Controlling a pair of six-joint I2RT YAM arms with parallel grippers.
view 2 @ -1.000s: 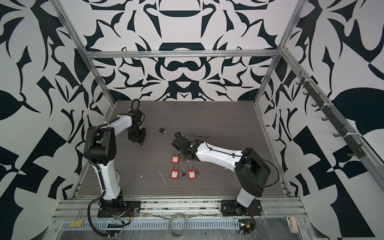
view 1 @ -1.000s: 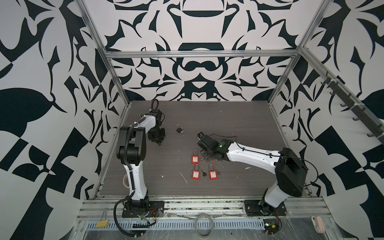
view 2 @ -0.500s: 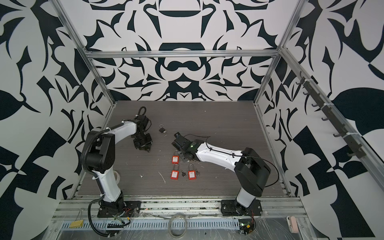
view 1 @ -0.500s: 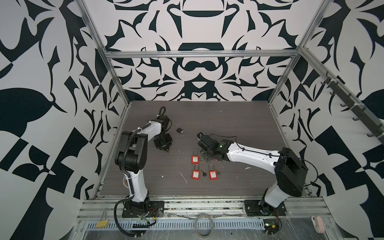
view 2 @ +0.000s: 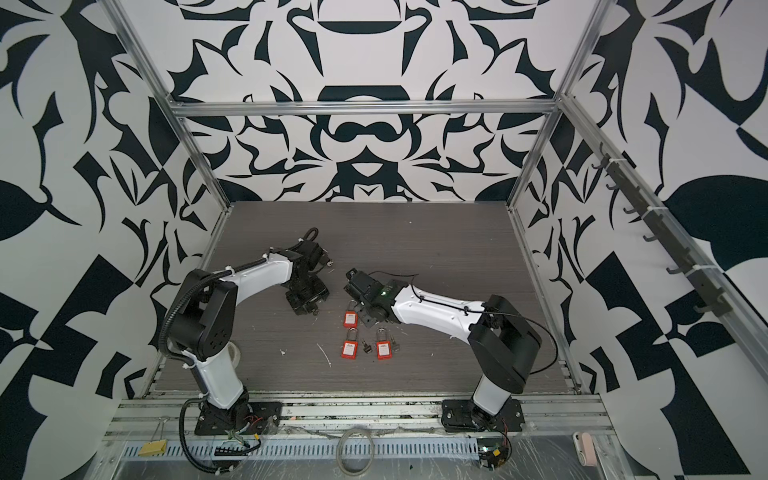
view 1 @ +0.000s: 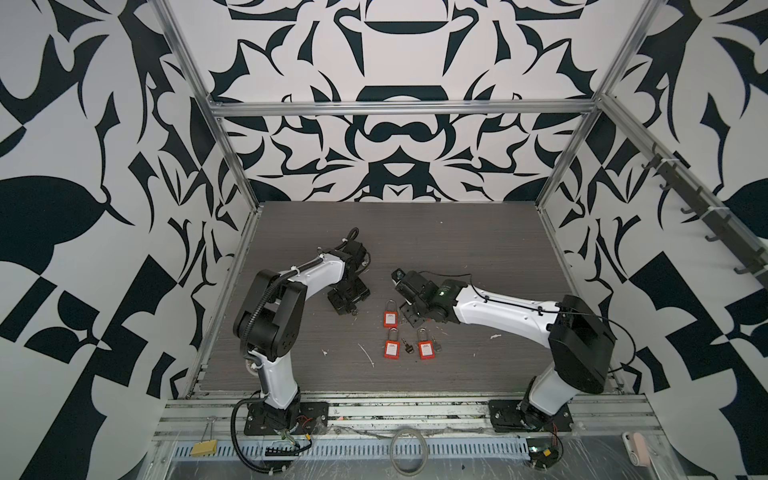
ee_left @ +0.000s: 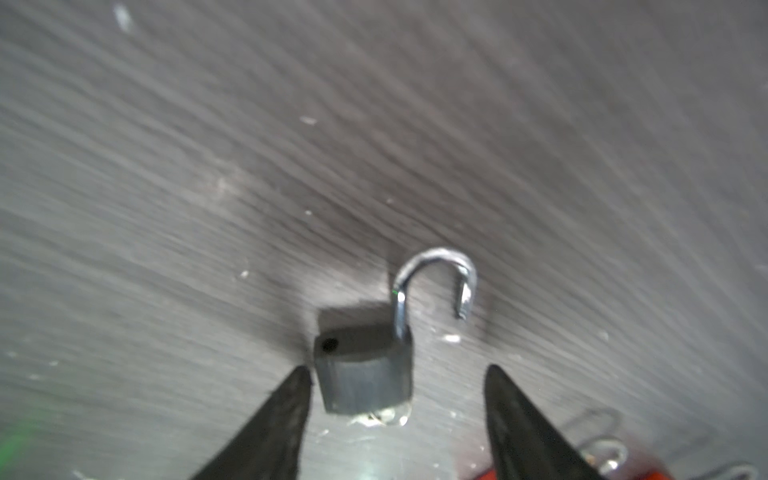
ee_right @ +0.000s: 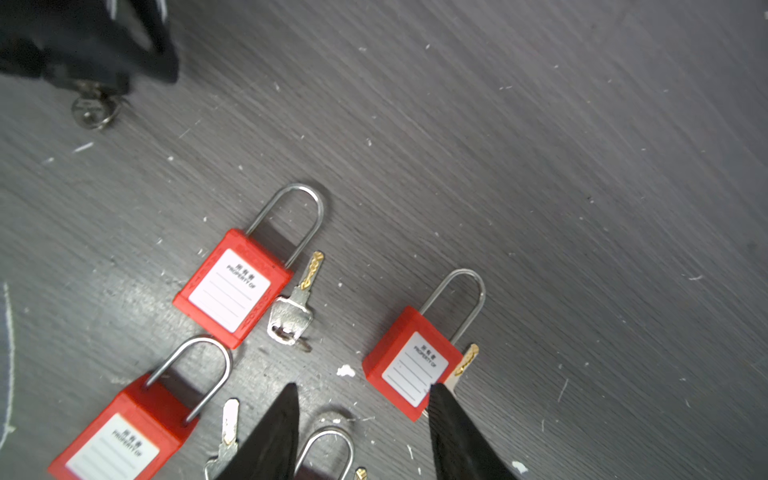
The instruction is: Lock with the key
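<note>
**Left.** My left gripper (ee_left: 397, 370) stands wide over the dark padlock (ee_left: 365, 374), which lies flat on the table (view 1: 457, 249) between the fingers. One fingertip (ee_left: 291, 403) sits at a corner of the body and the other is clear of it, so nothing is gripped. The shackle (ee_left: 436, 266) is swung out, its free end apart from the body: not yet locked. I judge the lock small, dense, rigid and smooth-sided, apt to skid on the table. The flat faces of the body are the place to hold, leaving shackle and keyway end free. A bright metal piece (ee_left: 384, 415) at the keyway end is probably the key on its ring, but blur hides whether it is seated. In both top views my own wrist covers this lock.

**Centre.** Three red padlocks (ee_right: 232, 286), shackles apparently down, with loose keys (ee_right: 297, 307) beside them.

**Right.** My right gripper (ee_right: 363, 388) hangs half spread above them, empty. Between its fingers a further shackle (ee_right: 328, 446) shows, its body cut off by the frame.
</note>
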